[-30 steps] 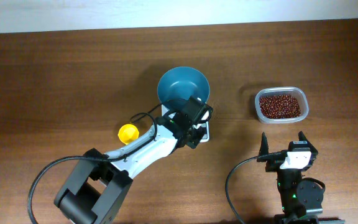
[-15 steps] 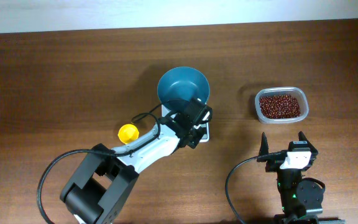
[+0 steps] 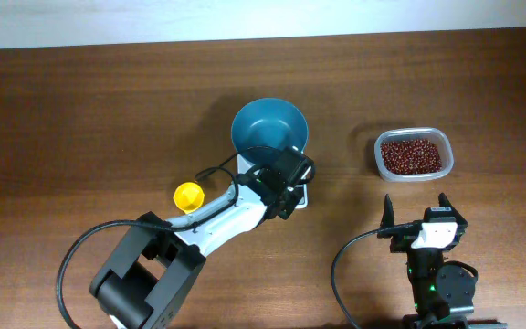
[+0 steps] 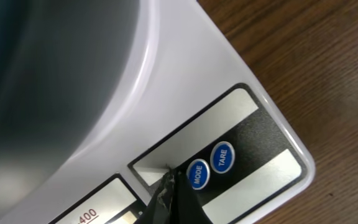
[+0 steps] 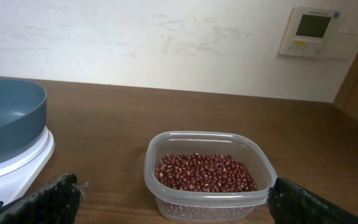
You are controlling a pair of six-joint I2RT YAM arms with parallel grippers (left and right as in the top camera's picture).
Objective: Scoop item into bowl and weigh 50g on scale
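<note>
Small round yellow piece (image 3: 188, 195) sits on the brown wooden counter (image 3: 80, 119), left of the scale. Left gripper (image 4: 168, 186) is down over the front panel of the small white square digital scale (image 4: 185, 93). Its fingers (image 4: 182, 208) look pressed together into one dark tip. The tip touches the panel just beside the blue MODE button (image 4: 196, 175), with the blue TARE button (image 4: 222, 157) next to that. Round teal-blue bowl (image 3: 268, 128) is on the scale platform, behind the left gripper. Small dark red-brown beans (image 3: 414, 154) are all in the clear rounded-rectangular plastic container (image 3: 379, 146), right of the scale and well apart from the left fingers. Right gripper (image 3: 416, 205) is near the counter's front edge with fingers spread wide, holding nothing. The container lies ahead of them, roughly centred between the two in the right wrist view, not touching.
</note>
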